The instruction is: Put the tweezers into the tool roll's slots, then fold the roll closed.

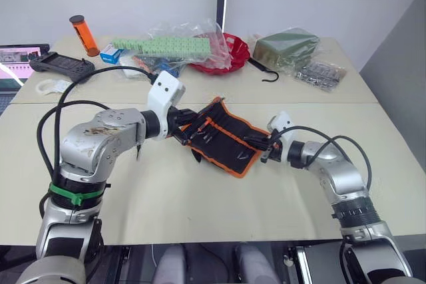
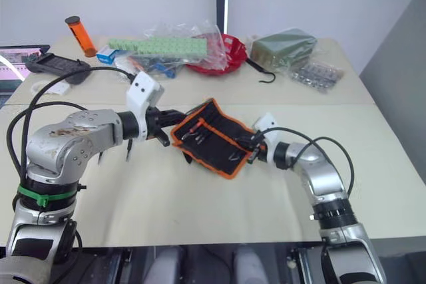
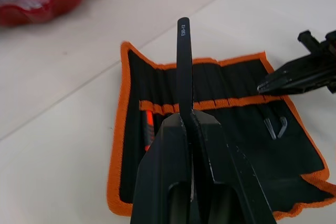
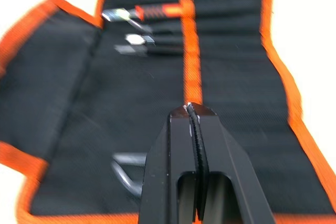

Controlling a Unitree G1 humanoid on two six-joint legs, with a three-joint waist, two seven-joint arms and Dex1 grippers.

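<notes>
The tool roll (image 1: pixel 223 136) lies unfolded on the table, black inside with orange binding. Its slots (image 3: pixel 226 85) run along an orange band. An orange-handled tool (image 4: pixel 157 11) and two silver-tipped ones sit in slots at one end. My left gripper (image 3: pixel 189 116) is at the roll's left edge, shut on one black pair of tweezers (image 3: pixel 182 61) that points out over the roll. At the roll's right edge, my right gripper (image 4: pixel 189 107) is shut with its tips over the orange band; I cannot tell whether it pinches the fabric. A bent silvery piece (image 4: pixel 123 163) lies on the inner face.
Along the back of the table stand a red bowl (image 1: pixel 229 54), a plastic bag of green blocks (image 1: pixel 166 46), an olive-green bag (image 1: pixel 286 48), a black hook (image 1: pixel 266 72), an orange cylinder (image 1: pixel 84 34) and a black controller (image 1: pixel 60 64). A laptop (image 1: pixel 16 61) sits at far left.
</notes>
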